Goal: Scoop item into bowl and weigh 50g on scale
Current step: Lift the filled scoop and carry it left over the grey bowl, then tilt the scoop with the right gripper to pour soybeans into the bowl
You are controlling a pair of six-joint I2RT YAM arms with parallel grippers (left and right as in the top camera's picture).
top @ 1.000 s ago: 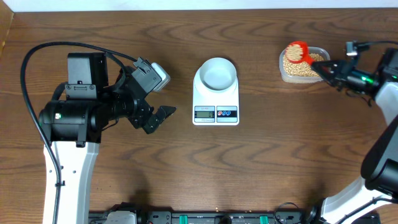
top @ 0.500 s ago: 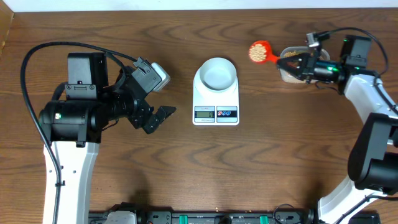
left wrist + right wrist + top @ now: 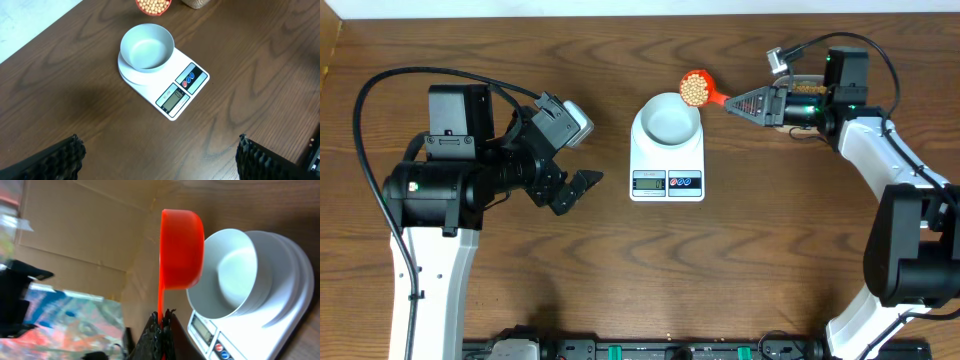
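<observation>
The pale bowl (image 3: 669, 117) stands empty on the white scale (image 3: 667, 178) at the table's middle; both show in the left wrist view, bowl (image 3: 147, 47) and scale (image 3: 175, 97). My right gripper (image 3: 738, 104) is shut on the handle of a red scoop (image 3: 696, 88) full of tan beans, held level just above the bowl's far right rim. In the right wrist view the scoop (image 3: 181, 250) sits beside the bowl (image 3: 227, 275), with the jaws (image 3: 161, 322) clamped on its handle. My left gripper (image 3: 582, 185) is open and empty, left of the scale.
The clear tub of beans (image 3: 800, 92) stands at the back right, mostly hidden behind my right arm. Its edge shows at the top of the left wrist view (image 3: 197, 3).
My right gripper has lifted the filled scoop out of the tub and carried it left to the bowl's rim. The left arm has not moved.
</observation>
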